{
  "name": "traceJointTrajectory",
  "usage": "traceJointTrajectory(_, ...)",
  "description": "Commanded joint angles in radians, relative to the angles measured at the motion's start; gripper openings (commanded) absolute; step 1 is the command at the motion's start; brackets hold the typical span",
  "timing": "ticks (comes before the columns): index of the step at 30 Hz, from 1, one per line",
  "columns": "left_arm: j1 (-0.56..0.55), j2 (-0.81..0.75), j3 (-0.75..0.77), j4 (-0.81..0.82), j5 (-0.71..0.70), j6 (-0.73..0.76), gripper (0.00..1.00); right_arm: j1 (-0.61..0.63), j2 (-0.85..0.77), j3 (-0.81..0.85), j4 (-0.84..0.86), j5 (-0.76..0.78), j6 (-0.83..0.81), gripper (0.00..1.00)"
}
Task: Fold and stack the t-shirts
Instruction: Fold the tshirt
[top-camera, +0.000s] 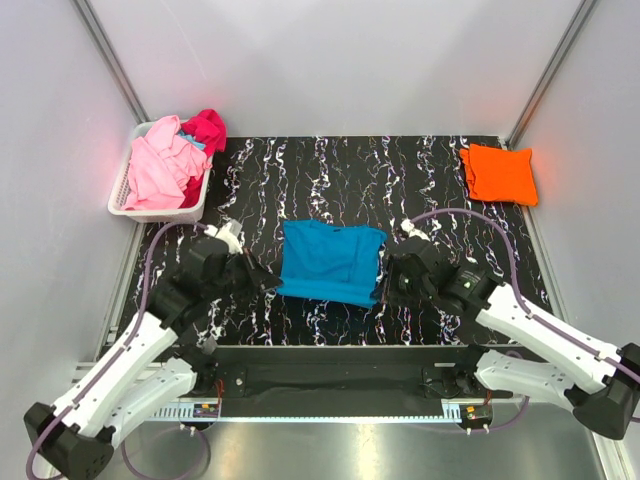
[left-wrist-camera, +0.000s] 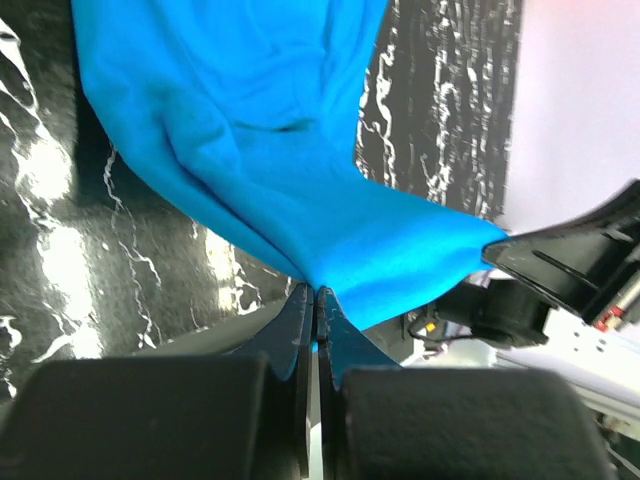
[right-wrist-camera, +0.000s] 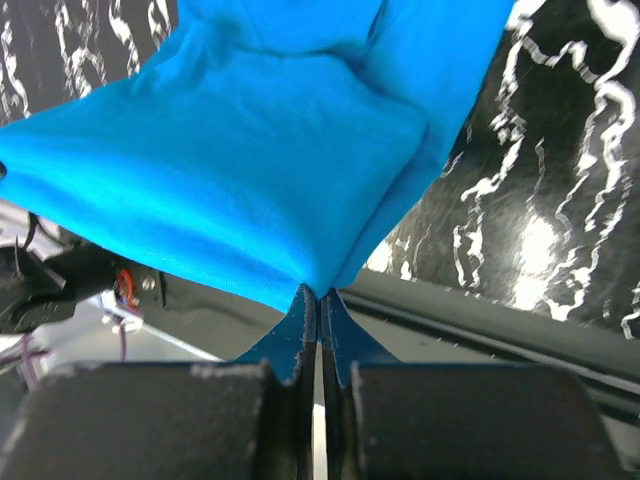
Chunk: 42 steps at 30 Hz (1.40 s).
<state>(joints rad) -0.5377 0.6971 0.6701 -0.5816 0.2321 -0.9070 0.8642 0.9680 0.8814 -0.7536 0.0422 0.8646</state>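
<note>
Fingers (left-wrist-camera: 298, 335) of the left gripper (left-wrist-camera: 316, 292) clamp the near-left corner of the turquoise t-shirt (top-camera: 330, 262), which lies at the middle of the desk (top-camera: 420, 170), its near edge seemingly lifted. The right gripper (right-wrist-camera: 320, 292) fingers (right-wrist-camera: 340, 335) clench its near-right corner. An orange t-shirt (top-camera: 498, 173) sits folded at the far-right corner.

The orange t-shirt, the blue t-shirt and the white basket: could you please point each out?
orange t-shirt (top-camera: 498, 174), top view, middle of the folded cloth.
blue t-shirt (top-camera: 328, 262), top view, middle of the cloth.
white basket (top-camera: 121, 188), top view, its left slatted wall.
</note>
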Motion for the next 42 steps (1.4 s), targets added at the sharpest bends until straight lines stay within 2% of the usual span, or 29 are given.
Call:
traceJointTrajectory(1,0.001,0.074,0.095,-0.001,-0.094,0.063,0.0,0.006,0.017,0.07,-0.036,0.12,-0.045,0.0)
traceJointTrajectory(13,0.001,0.3,0.213,0.063,-0.183,0.106,0.0,-0.001,0.253,0.257,-0.013,0.341,-0.196,0.0)
traceJointTrajectory(18,0.002,0.431,0.289,0.08,-0.221,0.138,0.0,-0.05,0.327,0.317,0.016,0.404,-0.266,0.0)
traceJointTrajectory(24,0.004,0.591,0.431,0.081,-0.257,0.189,0.0,-0.217,0.393,0.32,0.132,0.292,-0.348,0.0)
traceJointTrajectory(27,0.004,0.7,0.479,0.088,-0.255,0.21,0.0,-0.257,0.46,0.333,0.174,0.254,-0.384,0.0)
traceJointTrajectory(33,0.01,0.877,0.6,0.092,-0.286,0.24,0.0,-0.295,0.619,0.402,0.259,0.199,-0.45,0.0)
traceJointTrajectory(42,0.051,1.004,0.632,0.08,-0.392,0.209,0.0,-0.361,0.859,0.612,0.303,0.139,-0.527,0.0)
